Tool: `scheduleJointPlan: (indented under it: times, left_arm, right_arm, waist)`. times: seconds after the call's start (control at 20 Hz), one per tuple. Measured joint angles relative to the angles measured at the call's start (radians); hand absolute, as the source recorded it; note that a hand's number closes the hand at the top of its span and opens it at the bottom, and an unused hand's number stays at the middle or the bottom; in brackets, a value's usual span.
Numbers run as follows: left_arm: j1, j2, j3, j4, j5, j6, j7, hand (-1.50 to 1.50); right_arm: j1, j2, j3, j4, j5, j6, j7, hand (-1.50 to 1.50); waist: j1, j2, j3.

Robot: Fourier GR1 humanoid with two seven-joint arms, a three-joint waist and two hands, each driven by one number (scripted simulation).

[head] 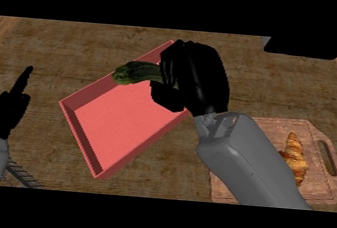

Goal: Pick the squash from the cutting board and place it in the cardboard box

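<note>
Wood counter [73, 48] — red box [119, 119] mid-frame; right hand [192, 80] above box's far corner, fingers curled round dark green squash [136, 72], held over box's far rim. Cutting board [321, 190] right of box, croissant [294, 156] on it. Left hand [5, 108] left of box — fingers straight, upright

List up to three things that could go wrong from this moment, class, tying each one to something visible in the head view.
1. The squash sticks out sideways from the right robot hand, so it may slip before release.
2. It hangs over the far rim of the red box, so a release here might send it onto the counter.
3. The right forearm passes close over the croissant on the cutting board and might nudge it when pulling back.
</note>
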Motion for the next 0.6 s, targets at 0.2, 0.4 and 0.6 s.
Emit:
scheduleJointPlan:
  times: [0.2,0.4,0.6]
  left_arm:
    - [-0.012,-0.010,0.011,-0.001,0.045,-0.013,0.003,0.00]
    - [-0.020,-0.013,0.012,0.014,0.072,-0.011,-0.012,0.00]
    - [-0.035,-0.016,0.009,0.018,0.086,-0.010,-0.009,0.00]
  right_arm:
    - [-0.123,0.029,-0.010,0.203,-0.072,-0.086,-0.012,1.50]
    - [-0.241,0.040,0.000,0.415,-0.150,-0.181,-0.053,1.50]
    - [-0.341,0.044,0.034,0.611,-0.222,-0.247,-0.085,1.50]
  waist:
    - [0.011,0.004,0.011]
    - [0.018,0.006,0.016]
    - [0.029,0.009,0.017]
